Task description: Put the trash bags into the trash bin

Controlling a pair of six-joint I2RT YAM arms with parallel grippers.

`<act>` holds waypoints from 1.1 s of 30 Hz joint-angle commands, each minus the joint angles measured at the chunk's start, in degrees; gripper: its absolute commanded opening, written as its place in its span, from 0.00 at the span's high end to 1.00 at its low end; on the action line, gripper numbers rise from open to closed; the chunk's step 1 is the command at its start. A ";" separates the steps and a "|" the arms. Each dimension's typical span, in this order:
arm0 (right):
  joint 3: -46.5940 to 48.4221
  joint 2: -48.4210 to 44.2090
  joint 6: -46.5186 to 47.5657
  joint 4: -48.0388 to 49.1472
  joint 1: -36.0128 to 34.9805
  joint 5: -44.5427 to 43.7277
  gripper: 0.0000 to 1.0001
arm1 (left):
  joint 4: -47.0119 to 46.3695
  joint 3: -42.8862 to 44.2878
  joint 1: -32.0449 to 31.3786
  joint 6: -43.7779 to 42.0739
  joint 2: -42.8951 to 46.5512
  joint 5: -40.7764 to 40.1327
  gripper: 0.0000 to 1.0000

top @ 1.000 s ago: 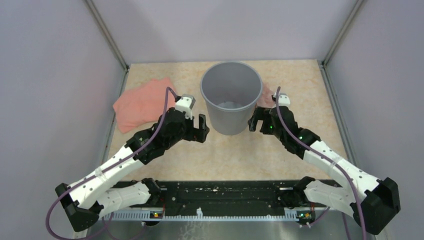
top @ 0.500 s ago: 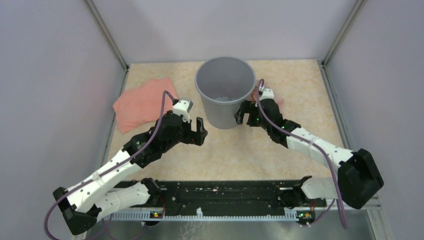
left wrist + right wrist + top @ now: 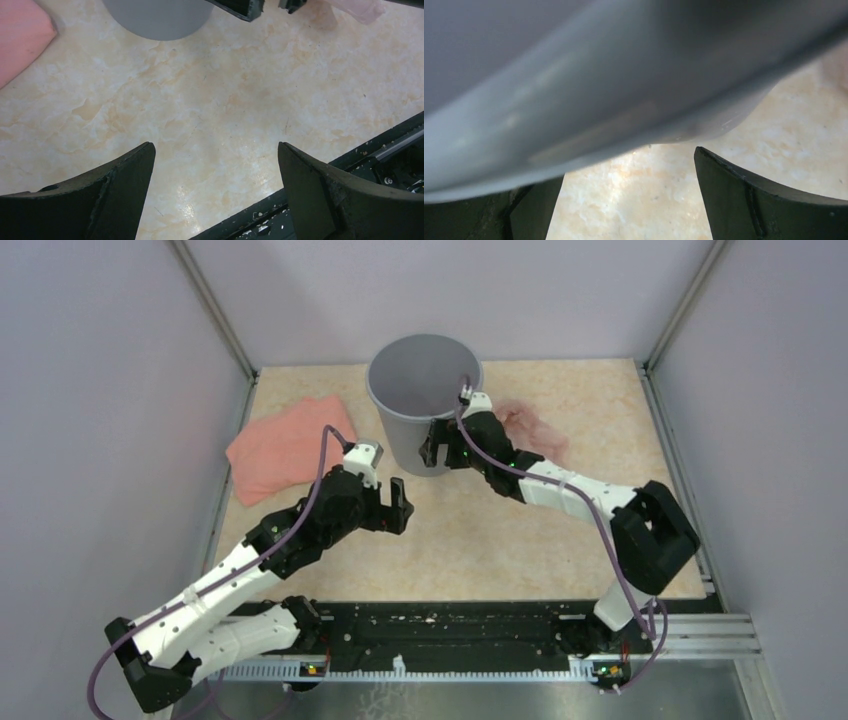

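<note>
The grey trash bin [image 3: 425, 390] stands at the back centre of the table. It fills the top of the right wrist view [image 3: 599, 75], and its base shows in the left wrist view [image 3: 155, 17]. My right gripper [image 3: 435, 448] is open, low against the bin's right wall, holding nothing [image 3: 629, 160]. A crumpled pale-pink trash bag [image 3: 532, 428] lies on the table to the right of the bin, behind my right arm. My left gripper [image 3: 395, 502] is open and empty over bare table [image 3: 215, 150], in front of and left of the bin.
A folded salmon-pink sheet [image 3: 285, 445] lies at the back left; its corner shows in the left wrist view [image 3: 20, 35]. Grey walls enclose the table on three sides. The black rail [image 3: 450, 625] runs along the near edge.
The bin has slid left and towards the back with my right gripper against its wall, uncovering the pale-pink bag. My left gripper has drawn back slightly.
</note>
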State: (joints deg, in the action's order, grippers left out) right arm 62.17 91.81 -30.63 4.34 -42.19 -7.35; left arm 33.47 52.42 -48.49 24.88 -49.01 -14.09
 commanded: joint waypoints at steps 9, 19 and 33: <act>18.05 12.77 5.57 -2.75 -0.34 1.62 0.01 | -2.43 -1.88 -0.11 2.11 -0.46 0.79 0.02; 9.62 -1.57 8.02 -15.13 0.84 -6.47 0.01 | -5.67 -1.14 0.08 1.08 -4.38 2.01 0.02; -9.09 -20.44 10.50 -19.61 16.86 -10.45 0.01 | -10.82 -1.05 0.76 1.72 -9.77 7.62 0.02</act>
State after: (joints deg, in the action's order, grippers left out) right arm 54.68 72.10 -23.05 -17.39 -27.77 -18.33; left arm 27.16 50.83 -48.03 26.33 -57.58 -8.82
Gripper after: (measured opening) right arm 0.985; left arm 0.985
